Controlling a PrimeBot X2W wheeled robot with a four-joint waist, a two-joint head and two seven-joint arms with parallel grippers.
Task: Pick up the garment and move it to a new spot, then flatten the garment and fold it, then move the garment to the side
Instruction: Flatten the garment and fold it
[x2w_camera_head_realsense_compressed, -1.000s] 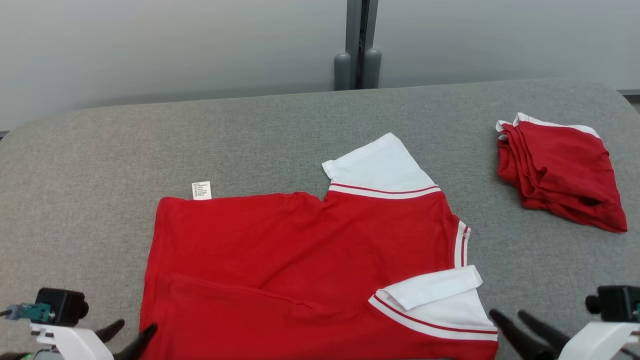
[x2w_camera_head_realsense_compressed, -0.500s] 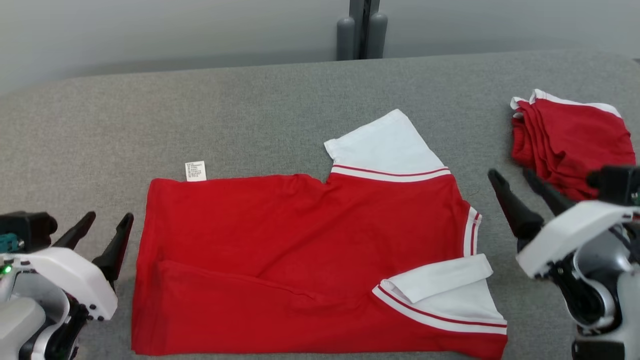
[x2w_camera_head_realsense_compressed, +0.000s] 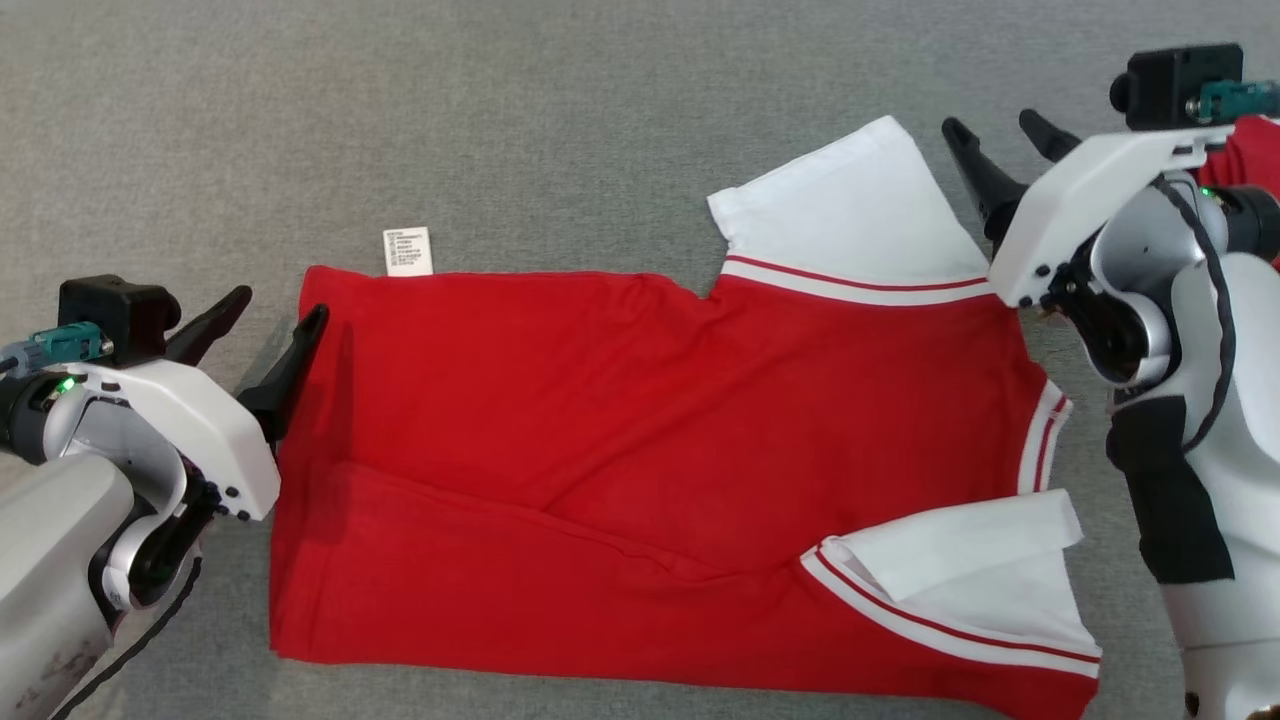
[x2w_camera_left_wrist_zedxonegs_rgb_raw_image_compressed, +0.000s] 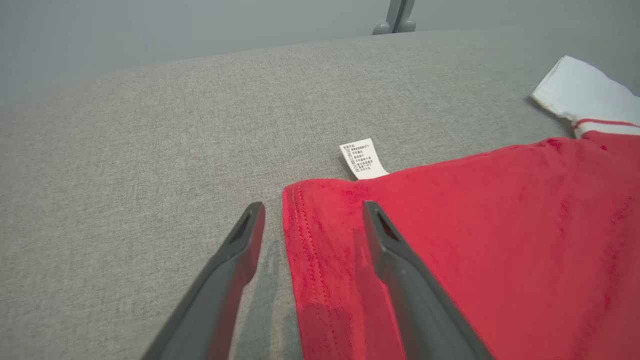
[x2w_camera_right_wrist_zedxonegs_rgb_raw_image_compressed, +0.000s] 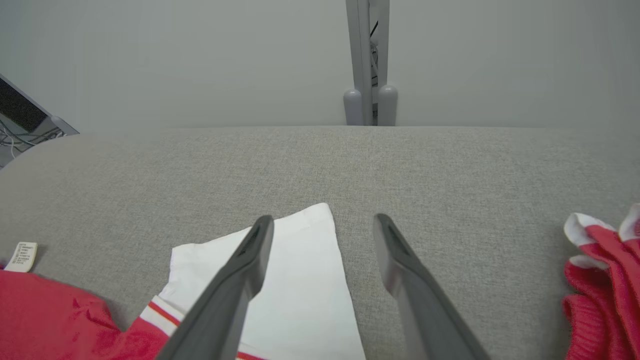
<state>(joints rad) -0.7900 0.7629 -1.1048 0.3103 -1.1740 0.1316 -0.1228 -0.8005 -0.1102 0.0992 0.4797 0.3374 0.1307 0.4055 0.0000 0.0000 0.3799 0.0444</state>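
Note:
The garment (x2w_camera_head_realsense_compressed: 620, 420), a red shirt with white red-striped sleeves, lies spread on the grey table (x2w_camera_head_realsense_compressed: 500, 120), its near edge folded over. A white label (x2w_camera_head_realsense_compressed: 408, 251) sticks out at its far left corner. My left gripper (x2w_camera_head_realsense_compressed: 278, 305) is open beside that corner. In the left wrist view the left gripper (x2w_camera_left_wrist_zedxonegs_rgb_raw_image_compressed: 312, 206) straddles the garment's hemmed corner (x2w_camera_left_wrist_zedxonegs_rgb_raw_image_compressed: 310, 225), one finger over the cloth, the other over bare table. My right gripper (x2w_camera_head_realsense_compressed: 990, 122) is open just right of the far white sleeve (x2w_camera_head_realsense_compressed: 850, 215). In the right wrist view the right gripper (x2w_camera_right_wrist_zedxonegs_rgb_raw_image_compressed: 324, 219) spans the far white sleeve's (x2w_camera_right_wrist_zedxonegs_rgb_raw_image_compressed: 300, 280) outer edge.
A second red and white garment (x2w_camera_right_wrist_zedxonegs_rgb_raw_image_compressed: 600, 280) lies bunched to the right, partly hidden behind my right arm (x2w_camera_head_realsense_compressed: 1180, 300) in the head view. A grey post (x2w_camera_right_wrist_zedxonegs_rgb_raw_image_compressed: 367, 65) stands behind the table's far edge against a pale wall.
The head camera has tilted down and nearer. Both arms have reached forward: the left gripper to the garment's far left corner, the right to the far white sleeve. Both stay open.

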